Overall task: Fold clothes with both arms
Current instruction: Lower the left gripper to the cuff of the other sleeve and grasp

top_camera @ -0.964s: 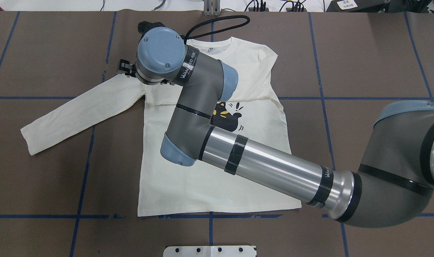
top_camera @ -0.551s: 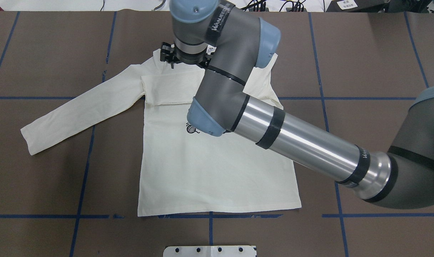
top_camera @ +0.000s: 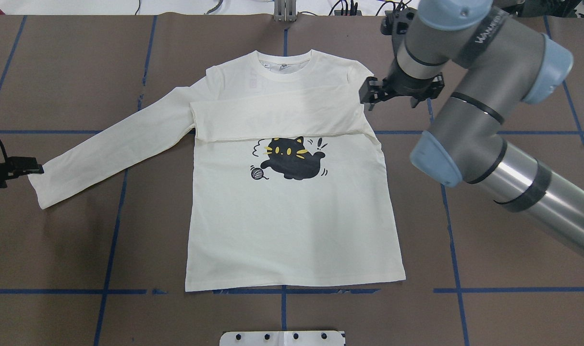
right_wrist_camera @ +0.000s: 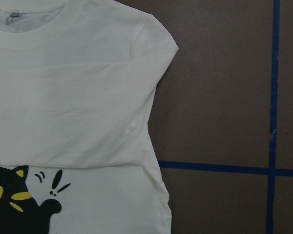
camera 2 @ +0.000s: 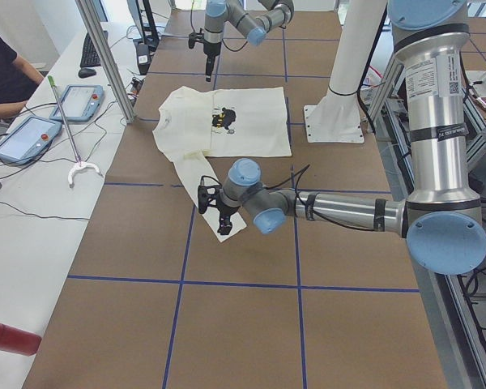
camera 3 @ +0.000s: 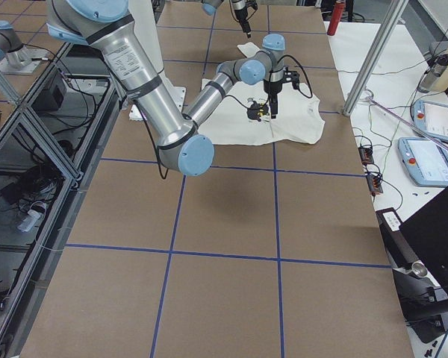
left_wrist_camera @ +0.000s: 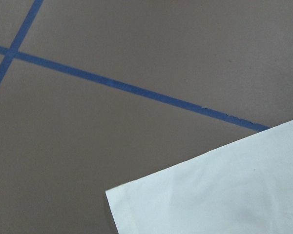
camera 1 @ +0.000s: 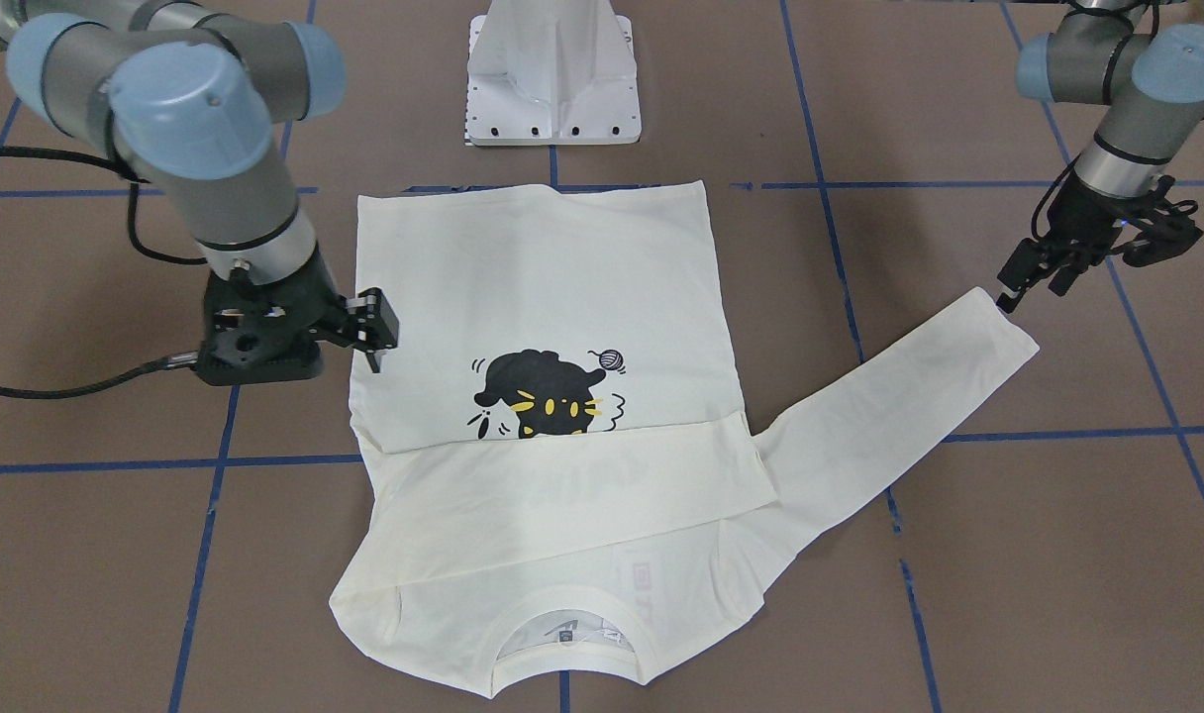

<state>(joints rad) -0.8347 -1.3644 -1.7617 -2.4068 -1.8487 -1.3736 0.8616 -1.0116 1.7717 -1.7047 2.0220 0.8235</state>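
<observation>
One sleeve (top_camera: 273, 115) already lies folded flat across the chest of the cream T-shirt (top_camera: 292, 230), which sits face up in the middle of the brown table (top_camera: 56, 264), collar away from the robot, black cat (top_camera: 289, 164) showing just below the fold. The other sleeve (top_camera: 114, 139) stretches straight out to the robot's left, and that looks like the step in hand. The left gripper (camera 1: 1033, 282) hovers just beside the cuff (top_camera: 40, 190) with its fingers spread and nothing between them; its wrist camera shows only the cuff corner on bare table. The right gripper (top_camera: 369, 96) hangs just off the shirt's right shoulder, and its fingers look parted and empty too. To do this well, I'd say the left pincer should come down square on the cuff end and catch both layers of cloth, not just the top one. It should lift only enough to clear the table, then carry the cuff across the chest along the line of the first sleeve, so the crease falls at the shoulder seam. Pulling sideways too low could drag the body and rumple the first fold, so the right gripper might steady the far shoulder.
</observation>
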